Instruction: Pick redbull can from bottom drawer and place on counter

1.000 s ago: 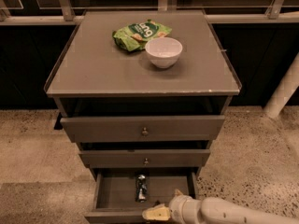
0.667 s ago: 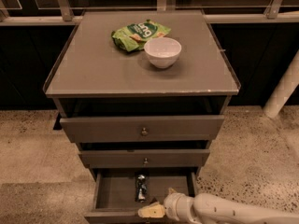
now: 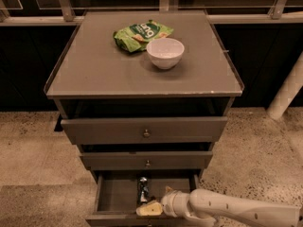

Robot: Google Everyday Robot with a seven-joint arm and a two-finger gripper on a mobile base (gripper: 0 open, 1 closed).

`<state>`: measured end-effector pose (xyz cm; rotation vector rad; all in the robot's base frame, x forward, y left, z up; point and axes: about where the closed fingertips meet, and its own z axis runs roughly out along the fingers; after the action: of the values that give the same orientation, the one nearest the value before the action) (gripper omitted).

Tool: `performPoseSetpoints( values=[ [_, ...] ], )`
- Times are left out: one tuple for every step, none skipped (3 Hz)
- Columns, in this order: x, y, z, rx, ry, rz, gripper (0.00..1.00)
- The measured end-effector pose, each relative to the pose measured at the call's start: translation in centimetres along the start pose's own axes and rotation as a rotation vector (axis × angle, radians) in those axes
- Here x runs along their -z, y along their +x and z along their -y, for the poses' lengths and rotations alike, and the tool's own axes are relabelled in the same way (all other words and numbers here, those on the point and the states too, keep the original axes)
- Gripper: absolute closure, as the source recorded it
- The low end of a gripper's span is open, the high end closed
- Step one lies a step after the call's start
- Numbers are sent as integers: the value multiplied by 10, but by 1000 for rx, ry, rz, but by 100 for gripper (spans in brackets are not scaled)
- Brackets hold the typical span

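Observation:
The bottom drawer (image 3: pixel 113 196) of the grey cabinet is pulled out. Inside it the redbull can (image 3: pixel 142 189) lies on its side, slim, silver and dark, pointing front to back. My gripper (image 3: pixel 147 208) comes in from the lower right on a white arm and sits low over the drawer's front part, its pale fingertips just in front of the can's near end. Nothing shows as held. The counter (image 3: pixel 99 67) is the flat grey top of the cabinet above.
A white bowl (image 3: pixel 165 53) and a green snack bag (image 3: pixel 141 33) rest on the counter's back half. The top drawer (image 3: pixel 146 129) and the middle drawer (image 3: pixel 147 160) stick out slightly above the bottom one. A white pole (image 3: pixel 286 94) stands at the right on the speckled floor.
My gripper has slid left along the drawer's front, from right of the can to directly in front of it. The can has not moved.

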<state>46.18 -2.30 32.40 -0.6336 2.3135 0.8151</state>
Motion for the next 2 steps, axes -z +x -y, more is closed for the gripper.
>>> performPoseSetpoints(
  values=[
    [-4, 4, 7, -21, 28, 18, 0],
    [-18, 1, 36, -12, 92, 83, 0]
  ],
)
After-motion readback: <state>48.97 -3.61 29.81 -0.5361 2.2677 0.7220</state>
